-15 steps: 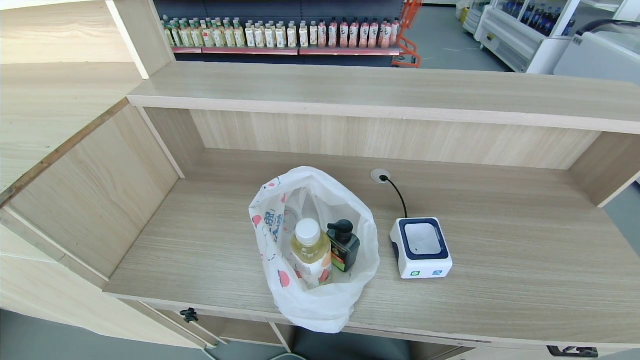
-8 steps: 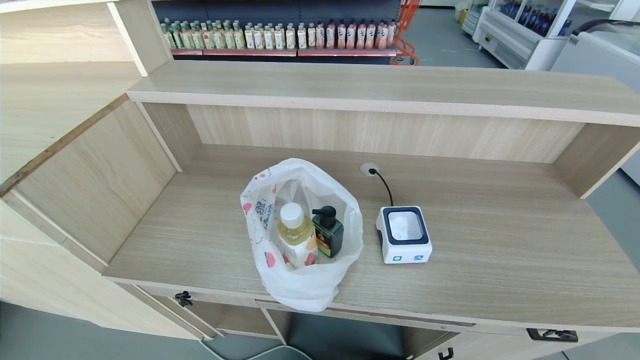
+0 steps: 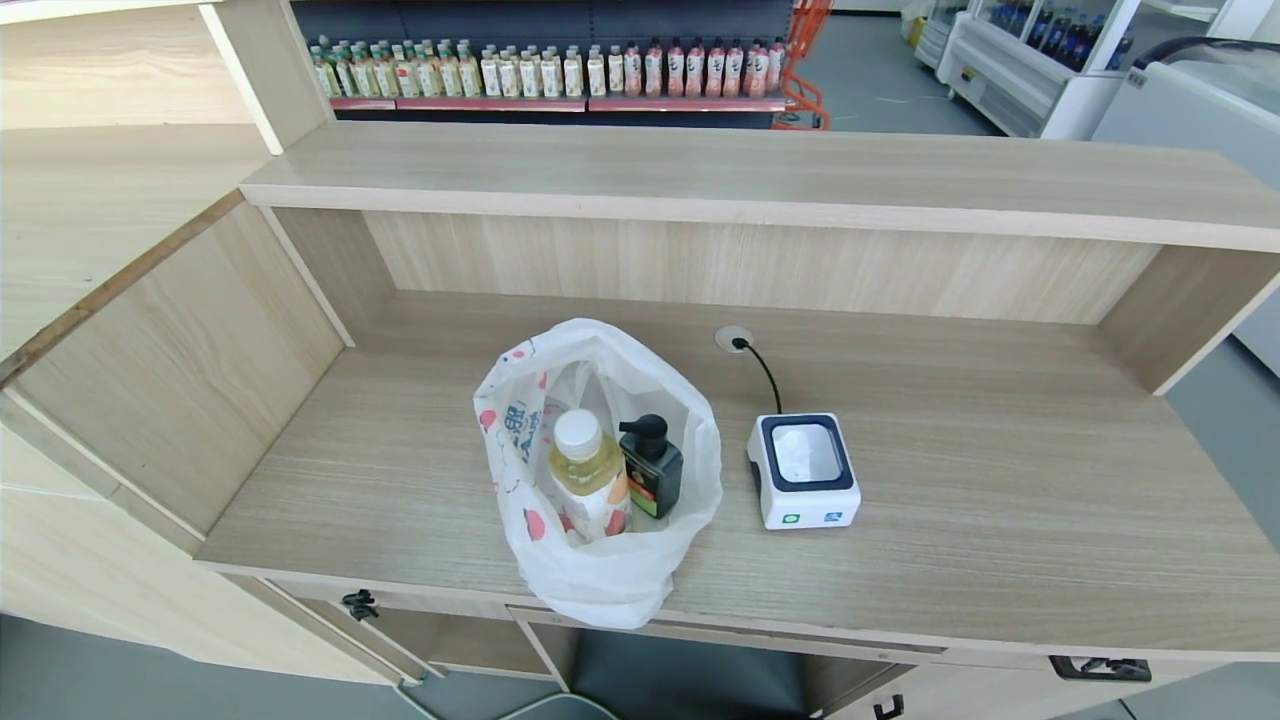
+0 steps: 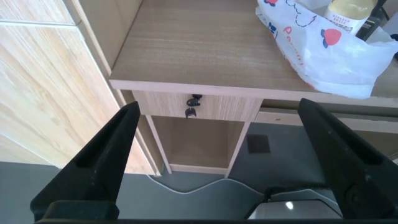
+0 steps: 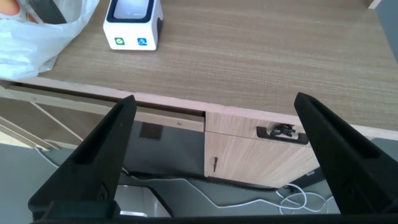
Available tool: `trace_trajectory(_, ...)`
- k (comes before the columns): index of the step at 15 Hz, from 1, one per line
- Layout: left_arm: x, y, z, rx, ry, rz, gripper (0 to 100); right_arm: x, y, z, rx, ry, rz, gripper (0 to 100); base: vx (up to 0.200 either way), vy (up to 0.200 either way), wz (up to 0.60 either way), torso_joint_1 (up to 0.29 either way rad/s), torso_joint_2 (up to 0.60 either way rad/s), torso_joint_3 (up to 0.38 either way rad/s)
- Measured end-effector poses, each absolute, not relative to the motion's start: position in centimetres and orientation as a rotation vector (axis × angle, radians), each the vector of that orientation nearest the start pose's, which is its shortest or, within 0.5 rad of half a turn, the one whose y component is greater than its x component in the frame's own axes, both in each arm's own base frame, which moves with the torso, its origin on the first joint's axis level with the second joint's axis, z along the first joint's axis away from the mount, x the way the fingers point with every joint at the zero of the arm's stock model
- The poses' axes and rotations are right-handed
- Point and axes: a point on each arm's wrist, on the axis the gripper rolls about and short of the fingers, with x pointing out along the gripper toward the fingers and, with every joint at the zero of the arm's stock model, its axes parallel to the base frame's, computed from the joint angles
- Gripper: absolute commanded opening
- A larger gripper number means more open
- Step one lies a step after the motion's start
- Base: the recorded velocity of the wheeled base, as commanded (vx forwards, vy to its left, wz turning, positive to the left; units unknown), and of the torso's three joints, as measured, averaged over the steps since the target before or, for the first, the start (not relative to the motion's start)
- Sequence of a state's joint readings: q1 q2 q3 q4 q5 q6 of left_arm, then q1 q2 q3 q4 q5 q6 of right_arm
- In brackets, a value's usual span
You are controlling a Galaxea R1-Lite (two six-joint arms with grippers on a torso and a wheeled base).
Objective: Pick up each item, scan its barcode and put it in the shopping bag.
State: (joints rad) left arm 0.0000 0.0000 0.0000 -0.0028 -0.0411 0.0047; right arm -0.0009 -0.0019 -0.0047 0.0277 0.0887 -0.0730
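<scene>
A white shopping bag (image 3: 600, 575) with red prints stands open on the wooden counter (image 3: 1000, 520) near its front edge. Inside it stand a yellow drink bottle (image 3: 585, 470) with a white cap and a dark pump bottle (image 3: 652, 472), side by side. The white barcode scanner (image 3: 803, 472) sits just right of the bag. My left gripper (image 4: 219, 106) hangs open below the counter's front edge, left of the bag (image 4: 336, 62). My right gripper (image 5: 216, 98) is open too, below the front edge and right of the scanner (image 5: 132, 22). Both hold nothing.
A black cable (image 3: 765, 375) runs from the scanner to a grommet (image 3: 733, 338) at the back. A raised ledge (image 3: 760, 170) walls the counter behind, and a side panel (image 3: 170, 370) closes it on the left. Bare counter lies right of the scanner. Keys (image 4: 194, 106) hang in a drawer lock.
The whole head picture has shifted and the counter looks slightly farther off, so the camera moved. Bag, bottles and scanner keep their places on the counter.
</scene>
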Motion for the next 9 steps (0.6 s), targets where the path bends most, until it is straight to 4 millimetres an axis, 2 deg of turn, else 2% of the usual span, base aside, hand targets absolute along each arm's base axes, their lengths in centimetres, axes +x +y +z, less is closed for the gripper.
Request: trace_trajectory(9,-2.28,-0.09,7.58,0.005,-0.003,-0.041,100,-2.34,0.20,7.39,-0.064,0.018,0.087,100,0.000,0.000,0.00,0.000,0.00,0.000)
